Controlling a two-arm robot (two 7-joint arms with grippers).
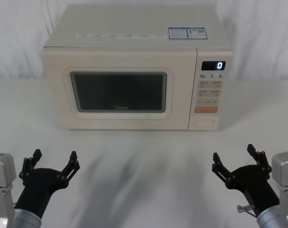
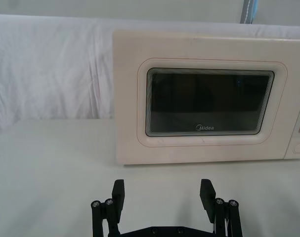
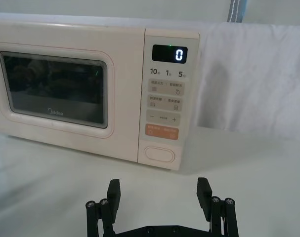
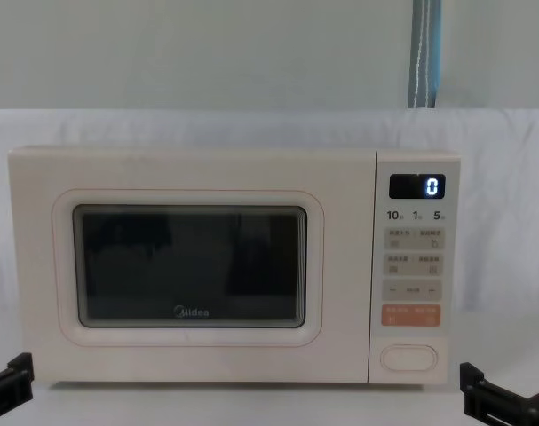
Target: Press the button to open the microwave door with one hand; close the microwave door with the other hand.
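Observation:
A cream-white microwave (image 1: 134,28) (image 4: 233,164) stands at the back of the table, its display showing a white 0. The microwave door (image 1: 120,121) (image 2: 209,49) (image 3: 65,39) (image 4: 198,177) with its dark window sits flush and shut. The button (image 1: 204,123) (image 3: 159,154) (image 4: 408,357), a wide cream oval, is lowest on the control panel, under the orange key. My left gripper (image 1: 53,160) (image 2: 163,193) hovers open near the table's front left, well short of the door. My right gripper (image 1: 234,154) (image 3: 158,193) hovers open at the front right, facing the panel from a distance.
A white cloth covers the table (image 1: 144,171) and hangs behind the oven. The orange key (image 1: 206,109) and small cream keys sit above the button. A bare strip of table lies between both grippers and the oven front.

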